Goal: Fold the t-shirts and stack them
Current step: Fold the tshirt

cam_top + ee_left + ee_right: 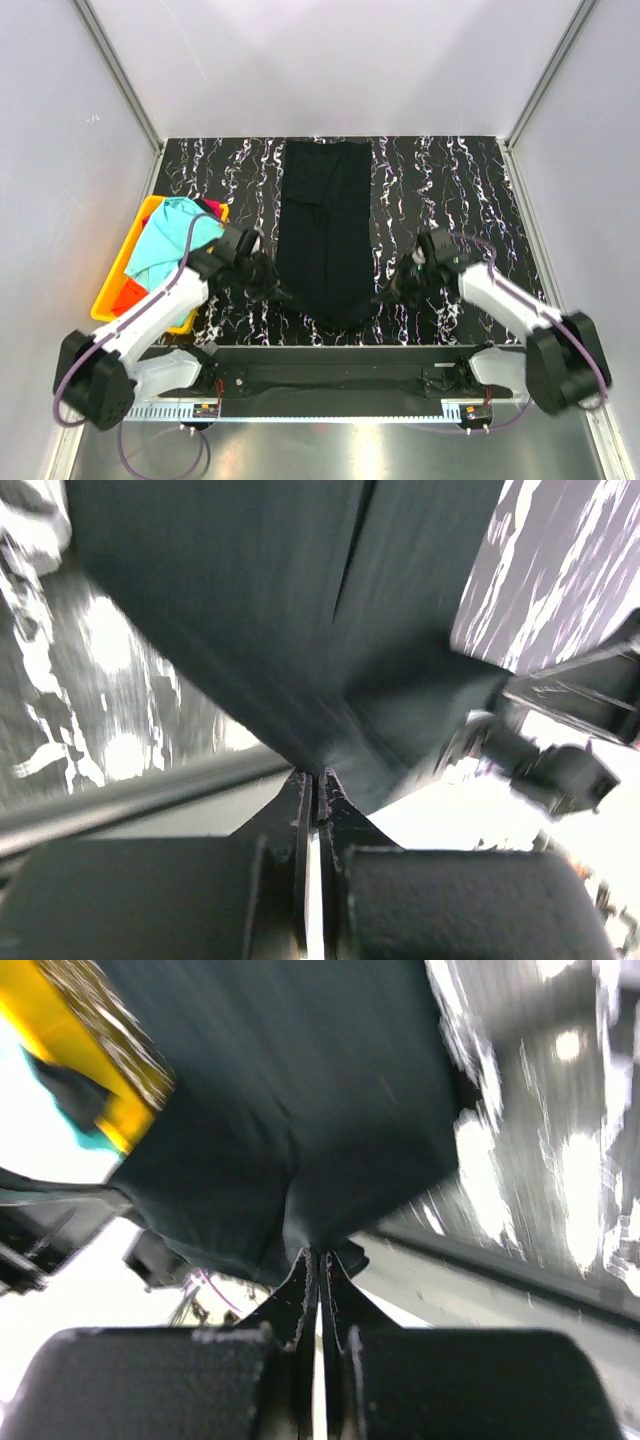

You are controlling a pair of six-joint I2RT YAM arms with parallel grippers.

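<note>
**A:** Where is the black t-shirt (325, 220) lying?

**B:** In the middle of the tabletop (440, 180). It is a long narrow strip running from the far edge towards the arms. Its near end sits between the two arms.

**A:** And the fingers?

**B:** The left fingers (298, 805) are closed tight on the near left corner of that shirt, and the cloth gathers to a peak right at their tips. The right fingers (302, 1282) pinch the near right corner the same way, with no gap showing between them.

**A:** What about the other shirts?

**B:** The turquoise t-shirt (168, 240) is heaped loosely in the yellow bin (108, 285) at the left side of the tabletop, beside the left arm. The orange-red t-shirt (130, 297) shows under it at the bin's near end. Both are well apart from the black one.
</note>
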